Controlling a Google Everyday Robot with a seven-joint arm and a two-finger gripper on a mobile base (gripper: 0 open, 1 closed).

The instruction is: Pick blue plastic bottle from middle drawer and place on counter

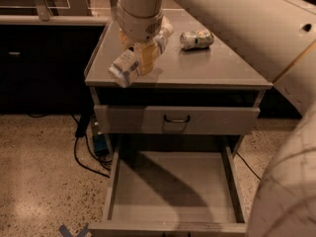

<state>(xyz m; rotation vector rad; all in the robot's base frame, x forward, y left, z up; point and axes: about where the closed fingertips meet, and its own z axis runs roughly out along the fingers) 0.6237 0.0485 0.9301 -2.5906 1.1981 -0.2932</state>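
the broad flat grey metal counter point(212, 70) fills the upper middle; the wide shallow grey metal middle drawer point(173, 191) stands open at the bottom. upper left, the two-finger gripper point(142, 57) clamps the small pale blue plastic bottle point(123, 69), tilted over the counter's front left edge. i would carry it further inward and bring it upright before release. its cap is hard to make out.

Dim, warm overhead light is falling evenly on the counter point(212, 70). The gripper point(141, 62), clasping the blue plastic bottle point(123, 69) over the front left corner, is casting a soft shadow beside itself. A broad shadow is darkening the middle drawer point(197, 206) below the front edge.
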